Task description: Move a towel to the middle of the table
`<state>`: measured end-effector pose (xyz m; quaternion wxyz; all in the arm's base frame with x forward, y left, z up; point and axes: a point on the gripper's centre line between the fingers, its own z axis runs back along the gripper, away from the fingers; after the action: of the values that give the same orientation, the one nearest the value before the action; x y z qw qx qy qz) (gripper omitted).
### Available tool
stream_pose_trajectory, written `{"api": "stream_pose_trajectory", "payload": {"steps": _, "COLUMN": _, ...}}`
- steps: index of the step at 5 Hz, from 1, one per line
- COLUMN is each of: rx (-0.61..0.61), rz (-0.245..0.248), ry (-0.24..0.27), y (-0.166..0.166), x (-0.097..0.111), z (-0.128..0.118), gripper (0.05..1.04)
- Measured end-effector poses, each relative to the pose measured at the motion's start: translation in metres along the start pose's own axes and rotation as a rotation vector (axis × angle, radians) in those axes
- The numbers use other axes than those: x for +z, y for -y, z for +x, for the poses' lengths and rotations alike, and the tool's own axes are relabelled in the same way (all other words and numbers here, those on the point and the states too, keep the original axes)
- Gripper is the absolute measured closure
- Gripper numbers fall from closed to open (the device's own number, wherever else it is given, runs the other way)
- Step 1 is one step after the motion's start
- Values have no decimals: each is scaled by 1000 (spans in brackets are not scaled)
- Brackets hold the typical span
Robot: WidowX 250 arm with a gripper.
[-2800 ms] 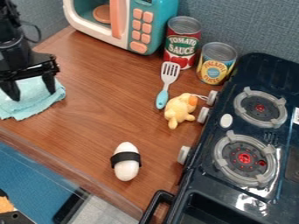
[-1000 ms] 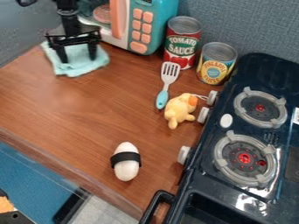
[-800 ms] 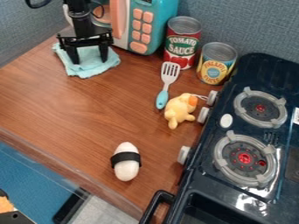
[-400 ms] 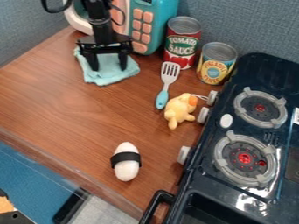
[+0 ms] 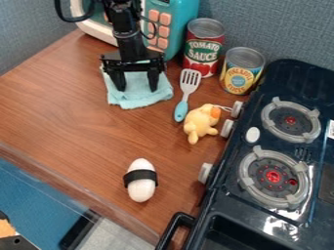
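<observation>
Towel (image 5: 138, 99) – right under the tool (image 5: 137, 89)

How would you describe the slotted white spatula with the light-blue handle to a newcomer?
Find the dark blue toy stove with two round burners, then the yellow plush toy beside its knobs. The spatula lies between that toy and the red-labelled tin can. Its long, thin shape distinguishes it from the light-blue cloth.

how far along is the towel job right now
Done: the towel has come from the view's left edge to beside the spatula. In hand: the gripper is over it, fingers apart and apparently down on the cloth. Left: it lies above the table's middle, and probably needs a little more sliding toward the spatula.
</observation>
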<state>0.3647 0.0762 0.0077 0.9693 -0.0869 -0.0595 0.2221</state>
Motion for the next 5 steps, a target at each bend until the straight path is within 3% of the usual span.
{"api": "stream_pose_trajectory", "payload": {"steps": 2, "rx": -4, "rz": 7, "ry": 13, "y": 3, "x": 6, "z": -10, "gripper": 84}}
{"api": "stream_pose_trajectory", "payload": {"steps": 5, "rx": -21, "rz": -20, "ry": 142, "y": 14, "x": 63, "z": -4, "gripper": 83}}
